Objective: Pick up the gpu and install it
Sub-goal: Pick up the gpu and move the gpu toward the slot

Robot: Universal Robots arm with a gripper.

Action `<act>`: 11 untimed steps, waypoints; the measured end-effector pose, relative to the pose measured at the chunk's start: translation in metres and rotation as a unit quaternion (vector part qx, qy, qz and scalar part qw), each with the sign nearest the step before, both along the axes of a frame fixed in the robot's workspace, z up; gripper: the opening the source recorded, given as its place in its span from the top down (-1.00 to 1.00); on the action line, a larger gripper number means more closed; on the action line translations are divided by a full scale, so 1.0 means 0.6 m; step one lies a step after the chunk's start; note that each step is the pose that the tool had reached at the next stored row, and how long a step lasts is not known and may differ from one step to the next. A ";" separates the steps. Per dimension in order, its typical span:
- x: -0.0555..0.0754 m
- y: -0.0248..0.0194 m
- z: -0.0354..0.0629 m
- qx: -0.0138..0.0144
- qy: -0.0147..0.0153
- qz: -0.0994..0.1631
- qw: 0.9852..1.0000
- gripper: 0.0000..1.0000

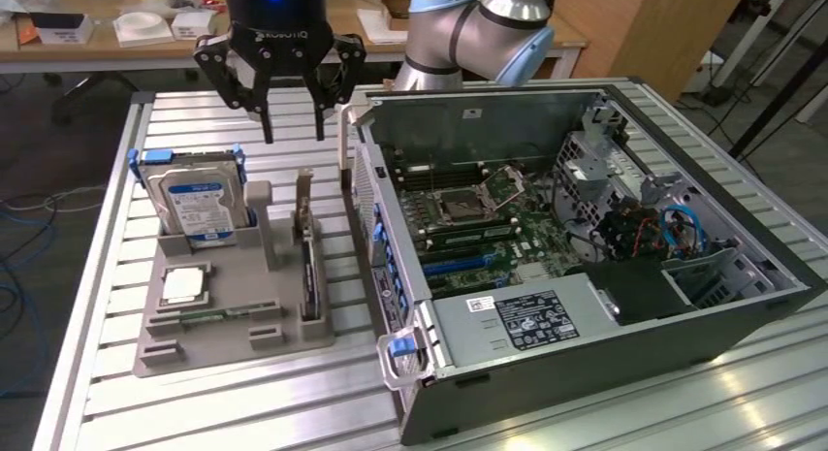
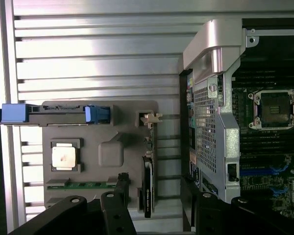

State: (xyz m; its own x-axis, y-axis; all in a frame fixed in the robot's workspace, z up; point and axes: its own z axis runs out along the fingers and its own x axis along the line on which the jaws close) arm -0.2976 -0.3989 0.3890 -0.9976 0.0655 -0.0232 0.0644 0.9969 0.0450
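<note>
Slatted table (image 1: 233,412), empty tool (image 1: 294,134), jaws wide

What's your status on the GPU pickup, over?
Gripper open, empty, over grey holder. Thin green card with black fan upright in its slot. Nothing blocking.

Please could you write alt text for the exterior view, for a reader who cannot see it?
An open gripper hangs empty above a grey holder in which the gpu and a hard drive stand on edge. At the exterior view's right, an open computer case lies on the slatted table.
</note>
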 end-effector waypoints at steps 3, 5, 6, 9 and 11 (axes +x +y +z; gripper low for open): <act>0.000 0.0000 -0.002 0.000 0.000 0.000 1.000 -0.09; 0.000 -0.0001 -0.004 0.000 0.000 0.000 1.000 -0.09; 0.000 -0.0002 -0.005 0.000 0.000 0.000 1.000 -0.09; 0.000 -0.0007 -0.009 0.000 0.000 0.000 1.000 -0.09; 0.000 -0.0017 -0.011 0.000 0.000 0.000 1.000 -0.09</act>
State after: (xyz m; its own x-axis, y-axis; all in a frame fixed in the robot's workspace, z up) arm -0.2975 -0.3999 0.3824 -0.9976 0.0653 -0.0233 0.0642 0.9969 0.0450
